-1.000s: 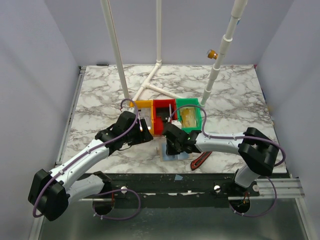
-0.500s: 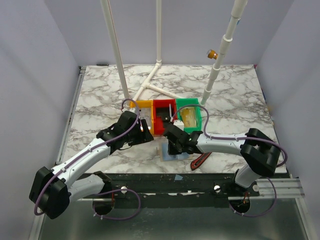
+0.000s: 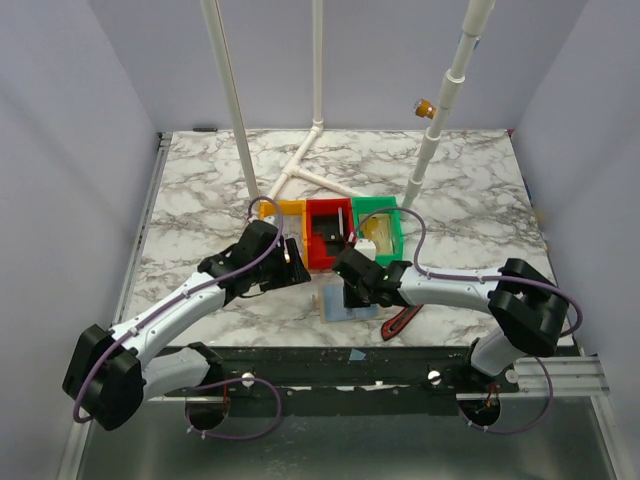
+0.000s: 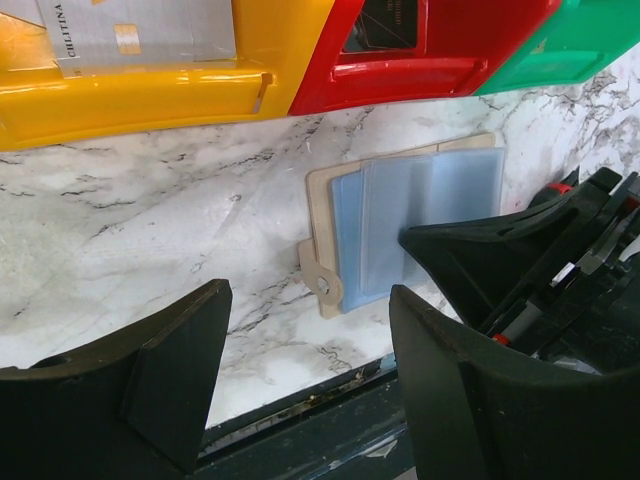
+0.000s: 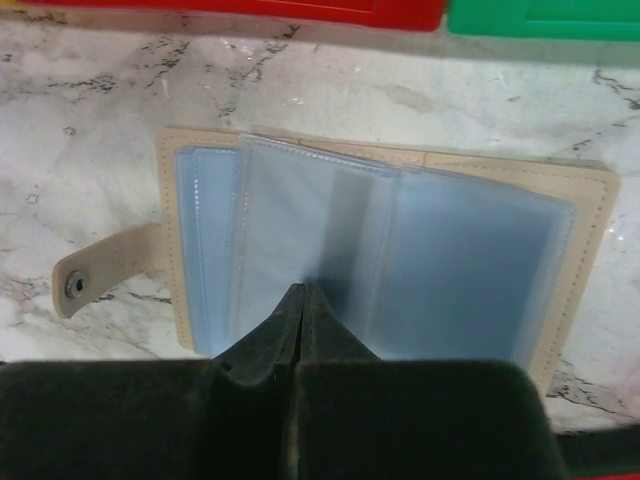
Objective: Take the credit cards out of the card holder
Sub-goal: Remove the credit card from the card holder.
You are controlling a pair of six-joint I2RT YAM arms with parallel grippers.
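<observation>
Table [image 3: 200,200]: white-and-grey marbled top, carrying every item below.

Pipe frame [image 3: 320,170]: white tubes, rising from the far half of the table.

Left gripper [image 4: 308,300]: jaws spread wide, with nothing between them. It hovers above the marble, just left of the card holder and near the bins' front walls.

Right gripper [image 5: 300,292]: fingers pressed fully together. The tip touches the card holder's clear sleeves near their middle. Whether a sleeve is nipped between the tips cannot be told.

Bins, three in a touching row, left to right: yellow bin [image 3: 290,209], red bin [image 3: 325,205], green bin [image 3: 385,206]. They stand just beyond the card holder.

Card holder [image 5: 480,250]: tan, lying open and flat on the marble near the table's front edge, in front of the red and green bins. Pale blue see-through sleeves are fanned over it, and a snap tab sticks out on its left.

Red-and-black tool [image 3: 400,322]: lying at the front edge, right of the holder.

Credit cards: grey-white card [image 4: 140,35] in the yellow bin, dark card [image 4: 385,20] in the red bin, yellowish card [image 3: 378,232] in the green bin.
</observation>
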